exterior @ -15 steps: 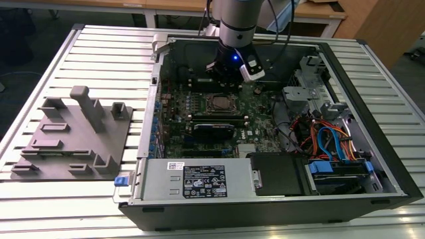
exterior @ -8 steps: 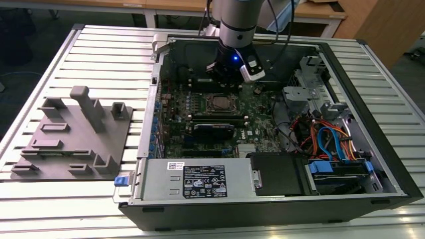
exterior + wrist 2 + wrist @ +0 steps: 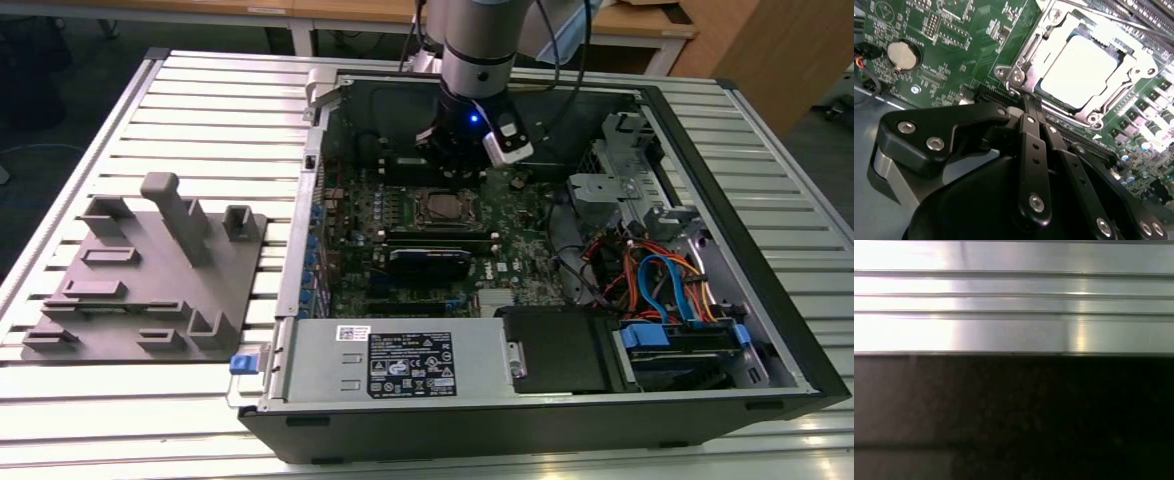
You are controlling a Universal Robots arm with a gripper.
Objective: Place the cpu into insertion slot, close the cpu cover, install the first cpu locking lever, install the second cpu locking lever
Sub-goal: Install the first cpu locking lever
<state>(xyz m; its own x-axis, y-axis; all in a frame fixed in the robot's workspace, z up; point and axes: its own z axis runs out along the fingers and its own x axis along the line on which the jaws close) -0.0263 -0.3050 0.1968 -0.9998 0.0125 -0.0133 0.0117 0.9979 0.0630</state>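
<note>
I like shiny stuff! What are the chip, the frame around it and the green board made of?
The chip looks like smooth pale metal, glaring under the light. The frame looks like bright stamped steel, with glinting edges and screws. The board seems to be glossy green-coated circuit laminate, dotted with tiny solder points.

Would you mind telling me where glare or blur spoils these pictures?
In the second wrist view, glare washes the cpu nearly white inside the cpu cover, and the hand's dark linkage looms soft in front. In the first wrist view, bright streaks run along the ribbed metal table. The exterior view is unevenly lit.
</note>
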